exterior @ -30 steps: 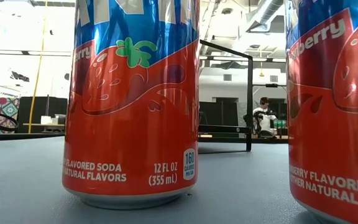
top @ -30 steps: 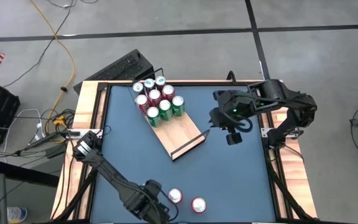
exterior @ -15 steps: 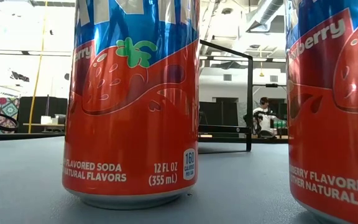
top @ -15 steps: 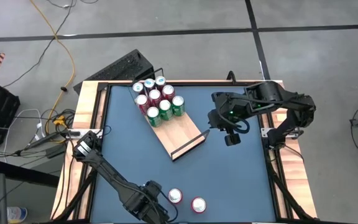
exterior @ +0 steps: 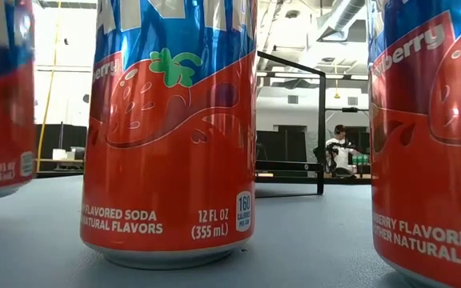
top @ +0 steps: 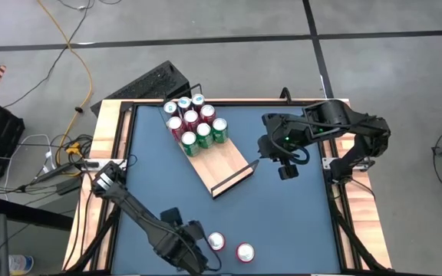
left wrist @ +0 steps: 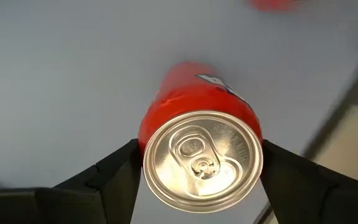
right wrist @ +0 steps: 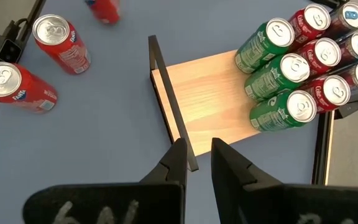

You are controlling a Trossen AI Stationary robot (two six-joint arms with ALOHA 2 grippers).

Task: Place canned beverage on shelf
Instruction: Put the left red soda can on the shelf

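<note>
Red soda can [left wrist: 199, 152] is sitting between the left gripper's [left wrist: 197, 171] fingers [left wrist: 114, 171] — gripped at the table's [top: 298, 222] near edge, well apart from the shelf [top: 219, 162]. Right gripper [right wrist: 196, 158] is hovering beside the shelf — fingers nearly closed, holding nothing.

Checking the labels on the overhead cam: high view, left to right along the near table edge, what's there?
Left gripper, shut on a red soda can that it hides in this view → red soda can with silver top, standing on the dark blue table → second red soda can.
</note>
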